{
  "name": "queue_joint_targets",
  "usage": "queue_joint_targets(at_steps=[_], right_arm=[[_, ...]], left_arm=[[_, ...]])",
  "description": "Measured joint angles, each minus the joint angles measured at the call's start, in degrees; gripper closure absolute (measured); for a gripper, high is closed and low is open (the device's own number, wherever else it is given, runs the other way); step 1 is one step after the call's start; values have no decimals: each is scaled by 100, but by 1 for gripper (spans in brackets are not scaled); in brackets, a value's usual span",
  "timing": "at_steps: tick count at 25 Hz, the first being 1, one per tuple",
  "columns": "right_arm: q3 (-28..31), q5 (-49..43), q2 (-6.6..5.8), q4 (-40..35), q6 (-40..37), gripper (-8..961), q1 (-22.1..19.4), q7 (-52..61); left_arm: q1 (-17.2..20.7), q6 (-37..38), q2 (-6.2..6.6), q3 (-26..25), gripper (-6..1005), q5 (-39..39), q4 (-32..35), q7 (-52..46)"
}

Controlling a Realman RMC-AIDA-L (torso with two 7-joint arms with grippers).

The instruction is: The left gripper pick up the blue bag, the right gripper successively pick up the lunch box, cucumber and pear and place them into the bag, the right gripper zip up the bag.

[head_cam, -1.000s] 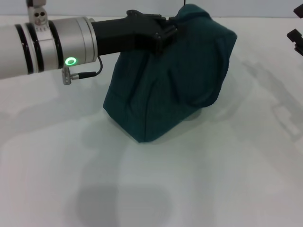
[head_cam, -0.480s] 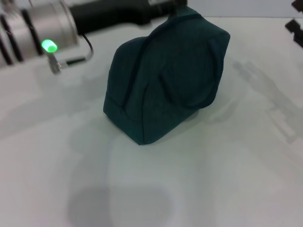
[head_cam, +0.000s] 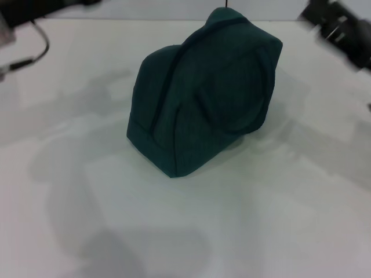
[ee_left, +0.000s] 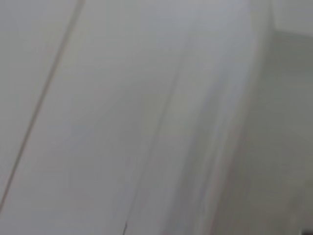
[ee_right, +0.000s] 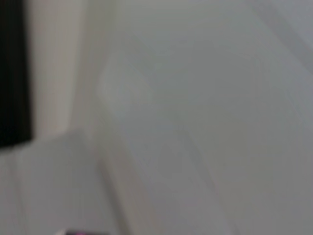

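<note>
The blue bag [head_cam: 206,95] sits alone on the white table [head_cam: 243,220], a little beyond the middle of it in the head view, closed up and slumped into a rounded wedge with its peak at the far side and a dark seam curving down its near face. Nothing grips it or touches it. The right claw [head_cam: 341,29] is a dark blurred shape above the far right corner of the table, so the bag lies to that claw's left and nearer the robot, well apart from it; whether its fingers are spread or closed I cannot tell. Of the left arm [head_cam: 20,8] only a dark stretch and a looping black cable [head_cam: 36,49] show at the far left corner, with the bag well off to its right; the left claw itself is outside the head view. The left wrist view shows only pale, streaked surfaces with no object to be made out. The right wrist view is much the same, apart from a black band [ee_right: 14,73] along one edge that I cannot identify.
</note>
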Motion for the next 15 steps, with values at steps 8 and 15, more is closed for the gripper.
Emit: queue_joint_targets(at_steps=[8, 15], right_arm=[[-7, -1548, 15, -568, 4, 65, 61, -1055], [-70, -2518, 37, -581, 34, 65, 136, -1203]], left_arm=[[614, 681, 53, -23, 111, 884, -54, 1403], [1224, 1353, 16, -194, 109, 897, -116, 2312]])
